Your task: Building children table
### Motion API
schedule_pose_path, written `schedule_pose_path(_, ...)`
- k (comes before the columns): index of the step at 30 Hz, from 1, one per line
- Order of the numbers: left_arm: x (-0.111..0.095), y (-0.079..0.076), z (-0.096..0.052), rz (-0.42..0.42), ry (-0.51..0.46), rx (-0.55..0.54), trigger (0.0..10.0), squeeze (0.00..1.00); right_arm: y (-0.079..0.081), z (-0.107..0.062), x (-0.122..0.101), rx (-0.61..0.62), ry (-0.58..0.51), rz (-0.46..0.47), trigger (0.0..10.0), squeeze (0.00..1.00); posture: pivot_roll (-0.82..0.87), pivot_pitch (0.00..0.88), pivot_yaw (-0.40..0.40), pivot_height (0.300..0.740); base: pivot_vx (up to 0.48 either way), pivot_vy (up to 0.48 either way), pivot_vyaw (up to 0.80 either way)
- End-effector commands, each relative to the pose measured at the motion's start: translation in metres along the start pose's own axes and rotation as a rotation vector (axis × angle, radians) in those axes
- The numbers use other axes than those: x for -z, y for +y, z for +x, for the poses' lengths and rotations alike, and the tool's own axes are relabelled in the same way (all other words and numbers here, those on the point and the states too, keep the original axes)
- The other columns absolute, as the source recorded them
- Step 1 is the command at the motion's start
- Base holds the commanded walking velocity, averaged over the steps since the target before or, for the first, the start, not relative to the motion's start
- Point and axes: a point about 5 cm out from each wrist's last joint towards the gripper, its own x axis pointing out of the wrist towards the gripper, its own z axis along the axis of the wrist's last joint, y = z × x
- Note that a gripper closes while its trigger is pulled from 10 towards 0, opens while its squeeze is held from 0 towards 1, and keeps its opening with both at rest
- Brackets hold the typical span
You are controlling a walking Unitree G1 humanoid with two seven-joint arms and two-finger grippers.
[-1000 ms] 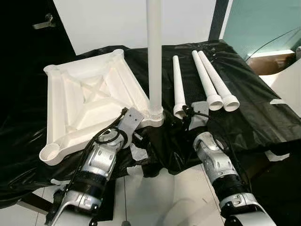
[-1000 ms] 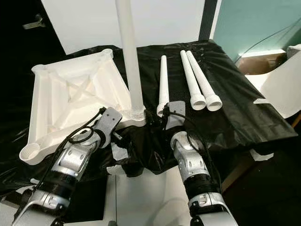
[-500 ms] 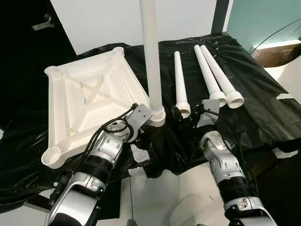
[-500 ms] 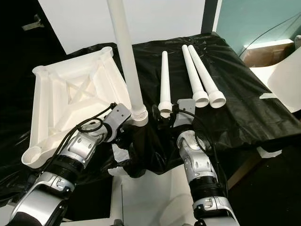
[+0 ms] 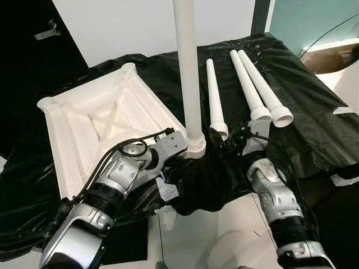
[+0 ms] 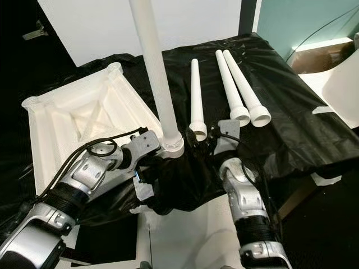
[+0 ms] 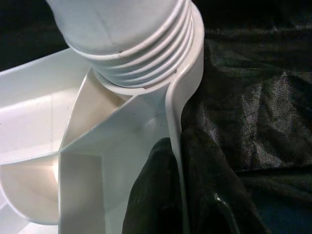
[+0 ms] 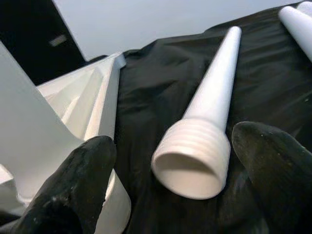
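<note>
Right wrist view showed the right gripper now open and empty, short of a loose leg; left gripper's state unclear.

- Black plastic sheet covers the supporting surface.
- On it: 1 upturned white tabletop and 3 loose white legs lying flat.

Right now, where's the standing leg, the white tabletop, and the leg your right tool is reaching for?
standing leg (image 5: 188, 73), left eye view, mid shaft
tabletop (image 5: 84, 131), left eye view, ribbed underside
loose leg (image 8: 209, 105), right wrist view, tapered shaft
</note>
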Motion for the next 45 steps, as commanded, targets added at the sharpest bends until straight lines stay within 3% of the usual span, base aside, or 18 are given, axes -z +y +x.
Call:
schedule_pose_path(1, 0.012, -0.018, -0.001, 0.045, 0.036, 0.128, 0.0, 0.00, 0.004, -0.009, 0.002, -0.076, 0.017, -0.001, 10.0, 0.00, -0.05, 0.054, 0.130, 0.740, 0.000, 0.000, 0.00)
schedule_pose_path(2, 0.012, -0.018, -0.001, 0.045, 0.036, 0.128, 0.0, 0.00, 0.004, -0.009, 0.002, -0.076, 0.017, -0.001, 10.0, 0.00, -0.05, 0.054, 0.130, 0.740, 0.000, 0.000, 0.00)
schedule_pose_path(3, 0.014, -0.021, -0.003, 0.051, 0.030, 0.142, 4.0, 0.00, 0.003, -0.014, 0.002, -0.101, 0.024, -0.005, 10.0, 0.00, -0.03, 0.052, 0.117, 0.740, 0.000, 0.000, 0.00)
schedule_pose_path(4, 0.015, -0.022, -0.005, 0.054, 0.027, 0.150, 4.0, 0.00, 0.002, -0.017, 0.002, -0.116, 0.028, -0.007, 10.0, 0.00, -0.03, 0.053, 0.115, 0.740, 0.000, 0.000, 0.00)
schedule_pose_path(5, 0.015, -0.023, -0.005, 0.057, 0.020, 0.148, 10.0, 0.00, 0.000, -0.022, 0.002, -0.139, 0.037, -0.010, 10.0, 0.00, -0.03, 0.052, 0.112, 0.740, 0.000, 0.000, 0.00)
schedule_pose_path(6, 0.015, -0.024, -0.006, 0.060, 0.016, 0.146, 10.0, 0.00, -0.001, -0.025, 0.002, -0.155, 0.042, -0.012, 10.0, 0.00, -0.03, 0.052, 0.109, 0.740, 0.000, 0.000, 0.00)
schedule_pose_path(7, 0.013, -0.022, -0.005, 0.029, -0.004, 0.121, 10.0, 0.87, -0.001, -0.029, 0.002, -0.186, 0.058, -0.019, 10.0, 0.00, -0.03, 0.053, 0.109, 0.740, 0.000, 0.000, 0.00)
schedule_pose_path(8, 0.010, -0.021, -0.006, -0.013, -0.026, 0.109, 10.0, 1.00, -0.002, -0.033, 0.001, -0.219, 0.072, -0.026, 10.0, 0.00, -0.03, 0.053, 0.109, 0.740, 0.000, 0.000, 0.00)
schedule_pose_path(10, 0.004, -0.023, -0.008, -0.063, -0.072, 0.102, 10.0, 1.00, -0.002, -0.038, 0.001, -0.267, 0.095, -0.035, 10.0, 0.00, -0.04, 0.051, 0.102, 0.740, 0.000, 0.000, 0.00)
schedule_pose_path(14, -0.002, -0.027, -0.010, -0.065, -0.109, 0.096, 10.0, 1.00, -0.002, -0.040, 0.001, -0.314, 0.117, -0.046, 10.0, 0.00, -0.04, 0.051, 0.102, 0.740, 0.000, 0.000, 0.00)
schedule_pose_path(15, -0.006, -0.031, -0.011, -0.067, -0.135, 0.099, 10.0, 0.78, 0.000, -0.041, 0.001, -0.347, 0.131, -0.050, 10.0, 0.00, -0.04, 0.041, 0.093, 0.740, 0.000, 0.000, 0.00)
schedule_pose_path(16, -0.006, -0.031, -0.011, -0.067, -0.135, 0.099, 10.0, 0.78, 0.000, -0.041, 0.001, -0.347, 0.131, -0.050, 10.0, 0.00, -0.04, 0.041, 0.093, 0.740, 0.000, 0.000, 0.00)
schedule_pose_path(17, -0.009, -0.034, -0.013, -0.081, -0.163, 0.094, 10.0, 0.00, 0.002, -0.040, -0.001, -0.386, 0.140, -0.058, 10.0, 0.00, -0.04, 0.032, 0.085, 0.740, 0.000, 0.000, 0.00)
schedule_pose_path(20, -0.015, -0.038, -0.019, -0.130, -0.231, 0.056, 10.0, 0.00, 0.006, -0.033, -0.005, -0.458, 0.145, -0.070, 10.0, 0.00, -0.03, 0.016, 0.072, 0.740, 0.000, 0.000, 0.00)
schedule_pose_path(24, -0.016, -0.039, -0.022, -0.144, -0.246, 0.023, 10.0, 0.00, 0.008, -0.028, -0.008, -0.485, 0.139, -0.075, 10.0, 0.00, -0.02, 0.002, 0.062, 0.740, 0.000, 0.000, 0.00)
schedule_pose_path(26, -0.012, -0.038, -0.031, -0.182, -0.263, -0.059, 10.0, 0.00, 0.013, -0.012, -0.011, -0.537, 0.134, -0.106, 10.0, 0.00, 0.00, 0.000, 0.047, 0.740, 0.000, 0.000, 0.00)
schedule_pose_path(45, 0.003, -0.039, -0.058, -0.338, -0.254, -0.367, 10.0, 0.00, 0.020, 0.051, -0.013, -0.631, 0.169, -0.247, 10.0, 0.00, 0.09, 0.000, -0.005, 0.740, 0.000, 0.000, 0.00)
